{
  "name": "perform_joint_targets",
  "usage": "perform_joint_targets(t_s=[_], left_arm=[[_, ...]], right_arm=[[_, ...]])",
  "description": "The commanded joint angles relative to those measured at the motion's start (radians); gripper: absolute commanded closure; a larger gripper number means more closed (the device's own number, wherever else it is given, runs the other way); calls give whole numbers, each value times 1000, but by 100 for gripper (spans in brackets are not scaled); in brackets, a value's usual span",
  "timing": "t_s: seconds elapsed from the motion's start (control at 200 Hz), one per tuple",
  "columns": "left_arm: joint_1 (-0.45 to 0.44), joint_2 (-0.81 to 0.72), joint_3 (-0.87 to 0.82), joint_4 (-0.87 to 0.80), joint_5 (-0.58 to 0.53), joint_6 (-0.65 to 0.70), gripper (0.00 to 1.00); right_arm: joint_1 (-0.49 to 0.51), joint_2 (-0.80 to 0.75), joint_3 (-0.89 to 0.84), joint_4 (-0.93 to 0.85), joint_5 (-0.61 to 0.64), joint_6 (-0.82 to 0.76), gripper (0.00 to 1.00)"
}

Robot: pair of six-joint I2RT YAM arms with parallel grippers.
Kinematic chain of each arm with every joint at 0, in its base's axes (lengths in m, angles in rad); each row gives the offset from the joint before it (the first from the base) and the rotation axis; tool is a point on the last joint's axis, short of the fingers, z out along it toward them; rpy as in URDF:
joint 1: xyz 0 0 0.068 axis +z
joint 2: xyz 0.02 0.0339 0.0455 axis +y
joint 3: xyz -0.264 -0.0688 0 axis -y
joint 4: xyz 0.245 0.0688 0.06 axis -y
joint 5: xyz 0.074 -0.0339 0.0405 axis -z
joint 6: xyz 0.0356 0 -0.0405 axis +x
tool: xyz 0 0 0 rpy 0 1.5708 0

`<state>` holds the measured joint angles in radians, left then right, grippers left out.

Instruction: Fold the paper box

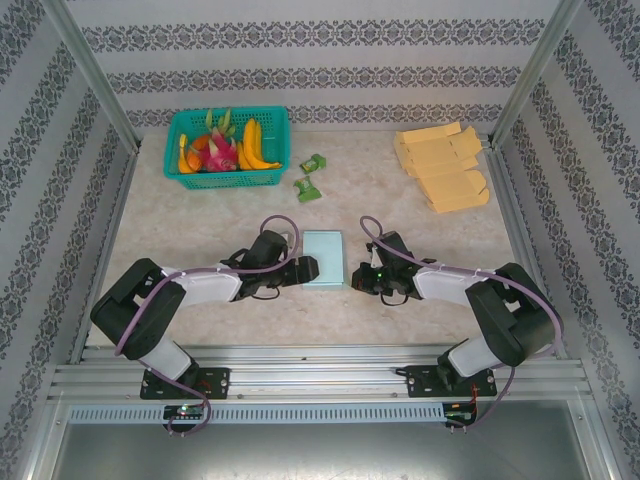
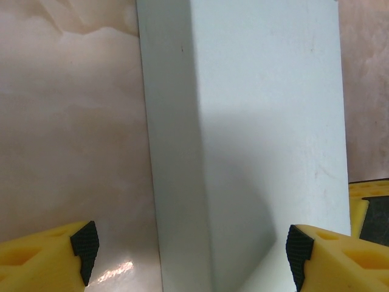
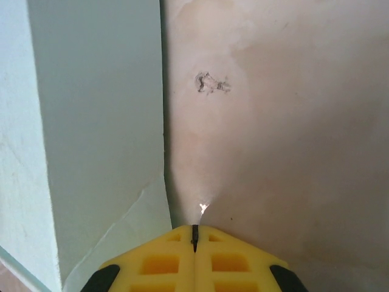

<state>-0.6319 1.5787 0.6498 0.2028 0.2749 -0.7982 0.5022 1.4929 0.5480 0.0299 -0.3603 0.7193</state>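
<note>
Arms bolted at the near edge of the desk [image 1: 200,225] bend inward toward each other, and the paper box [image 1: 324,258], pale blue-green, lies flat at the middle of the desk between their tips. The left jaws stand wide open and hold nothing. From the left wrist, one black pad [image 2: 85,243] hangs over bare desk and the other over the paper box [image 2: 267,121], whose shaded side wall and lighter top run away from the camera. The right jaws are closed tight and empty, and from the right wrist their yellow tips sit low on the desk just beside the foot of the paper box's [image 3: 91,121] side wall. A small dark mark [image 3: 211,83] shows on the desk beyond them. Farther back, two small green packets [image 1: 310,175] lie near each other on the desk. At the far left stands a green basket [image 1: 228,182] holding bananas [image 1: 255,145], a pink dragon fruit [image 1: 220,152] and other fruit too small to name. At the far right, well apart from the basket, lies a loose stack of flat tan cardboard boxes [image 1: 445,165].
</note>
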Motion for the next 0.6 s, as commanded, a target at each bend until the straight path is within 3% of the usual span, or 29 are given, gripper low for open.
perform_joint_targets(t_s=[0.0,0.39,0.595], left_arm=[[-30,-13,-20,4,-11,-32,17],[-126,7,-26,64,-60,-102,19],[-198,51,10,93,-84,-130,20]], right_arm=[[17,-13,-20,-17,-15,2,100],[50,39,-10,62,-45,44,100],[119,77,17,126,-58,97,100]])
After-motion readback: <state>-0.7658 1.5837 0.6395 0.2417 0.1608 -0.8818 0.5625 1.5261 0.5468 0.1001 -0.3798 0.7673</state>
